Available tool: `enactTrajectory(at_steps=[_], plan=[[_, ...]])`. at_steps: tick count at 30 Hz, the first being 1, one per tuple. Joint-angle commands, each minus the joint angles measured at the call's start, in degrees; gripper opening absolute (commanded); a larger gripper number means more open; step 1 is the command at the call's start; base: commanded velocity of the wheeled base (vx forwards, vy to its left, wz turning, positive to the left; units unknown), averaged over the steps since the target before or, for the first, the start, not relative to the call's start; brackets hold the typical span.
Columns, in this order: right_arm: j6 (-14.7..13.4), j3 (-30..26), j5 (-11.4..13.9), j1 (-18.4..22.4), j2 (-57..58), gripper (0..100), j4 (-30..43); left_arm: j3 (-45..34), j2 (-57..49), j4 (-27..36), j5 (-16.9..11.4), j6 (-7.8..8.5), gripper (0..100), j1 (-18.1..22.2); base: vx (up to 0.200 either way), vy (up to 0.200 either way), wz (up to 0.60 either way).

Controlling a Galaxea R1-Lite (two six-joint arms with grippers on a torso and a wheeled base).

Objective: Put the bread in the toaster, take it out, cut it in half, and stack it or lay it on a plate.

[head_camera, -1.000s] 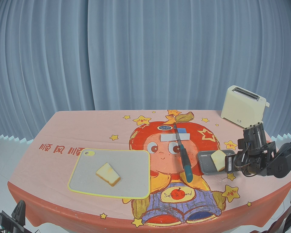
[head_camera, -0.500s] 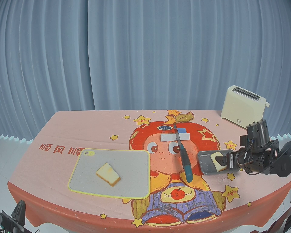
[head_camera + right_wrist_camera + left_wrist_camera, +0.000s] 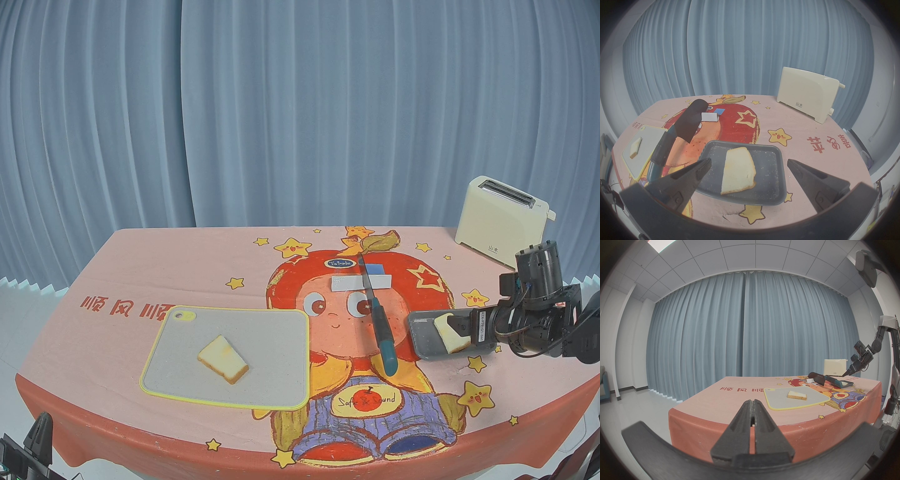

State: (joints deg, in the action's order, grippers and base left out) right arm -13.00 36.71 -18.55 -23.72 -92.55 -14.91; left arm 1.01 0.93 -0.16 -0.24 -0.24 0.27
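Note:
One half slice of bread point(image 3: 451, 333) point(image 3: 738, 169) lies flat on the dark grey plate point(image 3: 422, 336) point(image 3: 771, 176) at the right of the table. My right gripper point(image 3: 462, 327) point(image 3: 748, 161) hovers open just to the right of it, one finger on each side and neither touching the bread. The other half slice point(image 3: 222, 359) point(image 3: 797, 395) lies on the grey cutting board point(image 3: 269, 344) point(image 3: 776, 399). The cream toaster point(image 3: 504, 219) point(image 3: 807, 92) stands at the back right. My left gripper point(image 3: 753, 404) is shut on nothing, low and off the table's left front corner.
A knife point(image 3: 382, 332) point(image 3: 667, 142) with a teal handle lies mid-table between board and plate, its blade resting on a small white block point(image 3: 359, 282) point(image 3: 709, 117). A cartoon-print cloth covers the table; a blue curtain hangs behind.
My right gripper laid the upright half slice flat on the plate, let go of it and drew back a little to the right. The left arm stayed still.

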Motion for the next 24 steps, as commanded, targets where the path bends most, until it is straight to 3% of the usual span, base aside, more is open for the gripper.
enactTrajectory(at_steps=[1, 24], plan=[[0.08, 0.30, 0.01, 0.43, 0.35, 100, -0.03, -1.01, -0.57, -0.02, -0.02, -0.02, 0, 0.08, 0.000, 0.000, 0.00], [0.34, -0.06, -0.08, -0.10, 3.08, 100, 0.14, -1.01, -0.57, -0.02, -0.02, -0.02, 0, 0.08, 0.000, 0.000, 0.00]])
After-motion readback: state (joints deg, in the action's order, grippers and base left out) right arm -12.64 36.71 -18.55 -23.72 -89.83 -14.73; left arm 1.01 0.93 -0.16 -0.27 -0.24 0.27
